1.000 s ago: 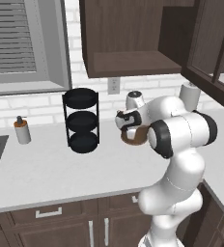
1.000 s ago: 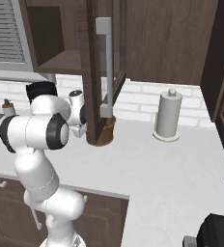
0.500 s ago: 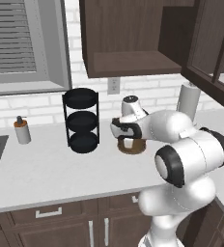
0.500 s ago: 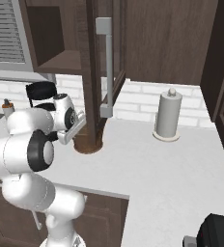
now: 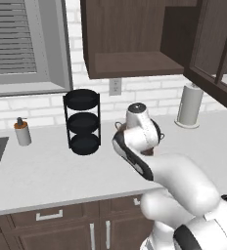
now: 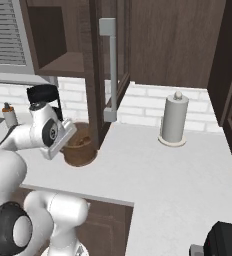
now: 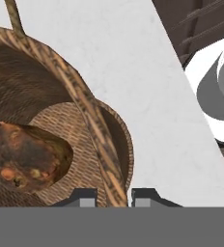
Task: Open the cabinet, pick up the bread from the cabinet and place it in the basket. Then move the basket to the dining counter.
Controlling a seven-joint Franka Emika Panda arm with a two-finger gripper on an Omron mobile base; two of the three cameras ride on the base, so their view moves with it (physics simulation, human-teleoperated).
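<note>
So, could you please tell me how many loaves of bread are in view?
1. The bread lies inside the basket on the counter; the cabinet shelf looks bare, though parts are hidden.

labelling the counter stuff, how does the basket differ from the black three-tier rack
The basket is brown, woven and bucket-shaped, with bread inside; the black three-tier rack is dark, made of stacked round trays on thin posts. The basket sits low, while the rack stands taller. The gripper straddles the basket's rim; the rack stands untouched. Both rest on the white counter.

bread [image 7: 24, 157] in basket [image 7: 87, 108], on counter [image 7: 133, 72]
</note>
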